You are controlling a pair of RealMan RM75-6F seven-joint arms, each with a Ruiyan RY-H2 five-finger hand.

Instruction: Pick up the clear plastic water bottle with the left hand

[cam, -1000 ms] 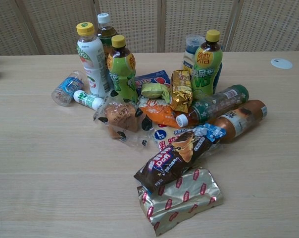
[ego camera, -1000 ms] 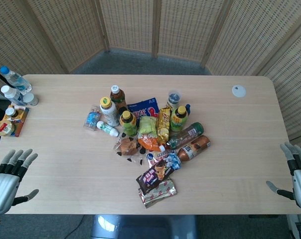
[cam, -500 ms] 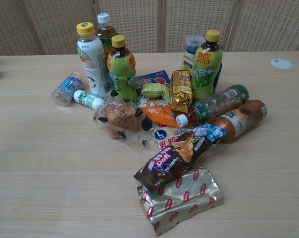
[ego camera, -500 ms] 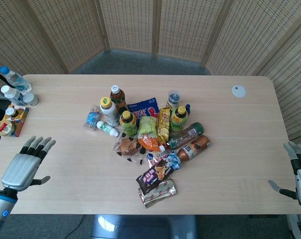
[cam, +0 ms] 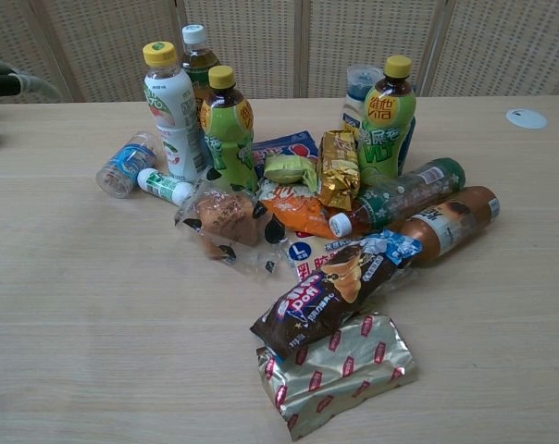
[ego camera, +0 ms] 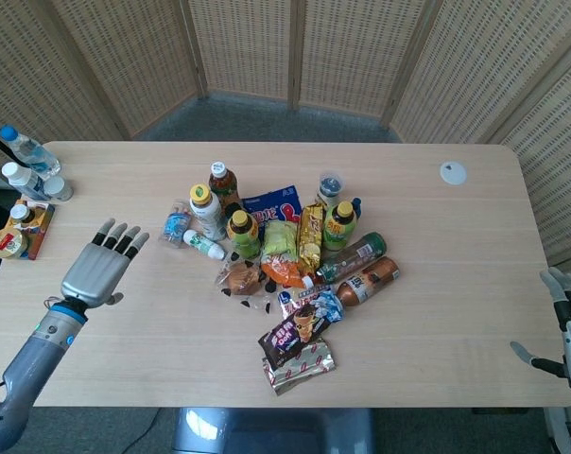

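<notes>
The clear plastic water bottle [ego camera: 175, 227] with a blue label lies on its side at the left edge of the pile; in the chest view the bottle [cam: 124, 166] lies next to a small white bottle [cam: 164, 187]. My left hand [ego camera: 98, 270] hovers over the table left of it, fingers spread, holding nothing. Only a bit of that hand [cam: 6, 81] shows at the chest view's top left corner. My right hand [ego camera: 569, 331] hangs off the table's right edge, fingers apart and empty.
Tall drink bottles [ego camera: 207, 210] stand just right of the water bottle. Snack packets [ego camera: 295, 336] and lying bottles [ego camera: 369, 281] fill the table's middle. More bottles and tins [ego camera: 25, 165] stand at the far left edge. A white lid [ego camera: 453, 172] lies far right.
My left hand has come down from above the table's near-left corner and travelled forward and right towards the water bottle. The right hand has barely shifted.
</notes>
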